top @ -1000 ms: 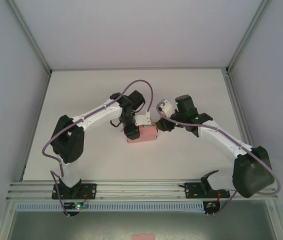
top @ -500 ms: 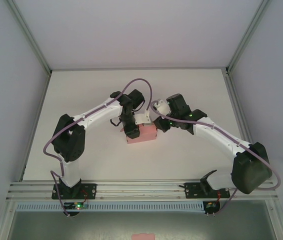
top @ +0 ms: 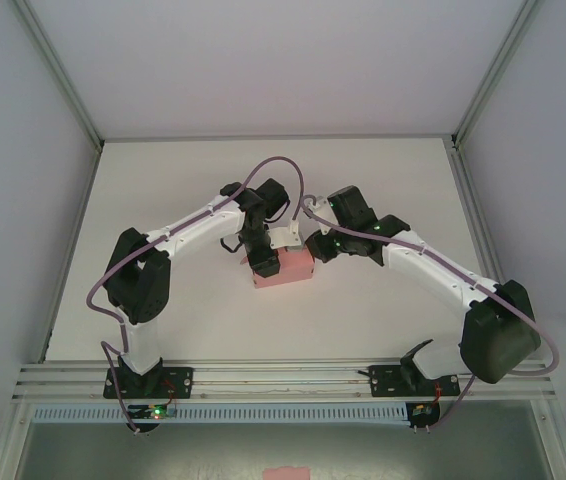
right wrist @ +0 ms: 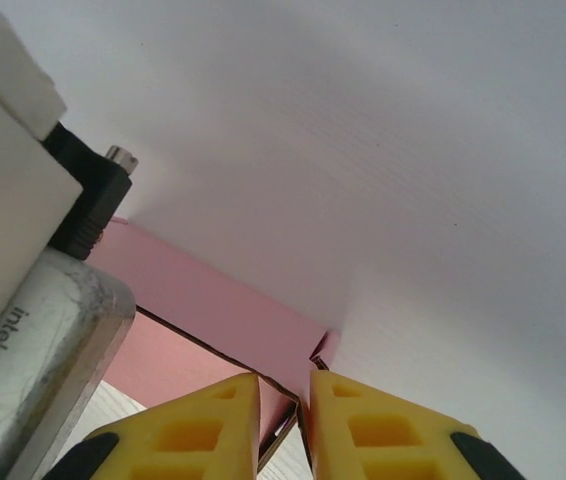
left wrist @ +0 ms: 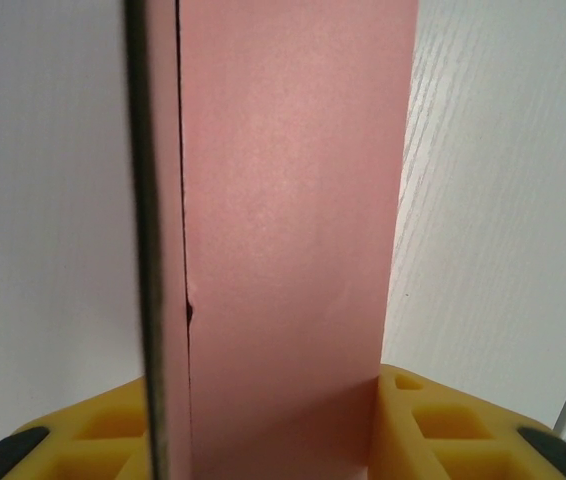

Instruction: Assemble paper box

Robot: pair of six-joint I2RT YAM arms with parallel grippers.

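The paper box [top: 287, 268] is a small pink rectangular box lying mid-table. My left gripper [top: 261, 262] holds its left end. In the left wrist view the pink box [left wrist: 283, 220] runs up the frame between the yellow fingers [left wrist: 433, 425], and my left gripper [left wrist: 273, 390] is shut on it. My right gripper [top: 315, 248] is at the box's right end. In the right wrist view a folded corner of the box [right wrist: 233, 310] sits in the narrow gap between the yellow fingertips [right wrist: 213, 415], where my right gripper [right wrist: 285, 388] is shut on it.
The left wrist's white camera housing [right wrist: 8, 200] is close on the left in the right wrist view. An aluminium rail [top: 283, 378] runs along the near table edge. A small pink patch [top: 285, 472] lies below it. Walls enclose the white table [top: 383, 180].
My right arm has swung left and brought its gripper up against the box's right end. The left arm and the box have stayed put.
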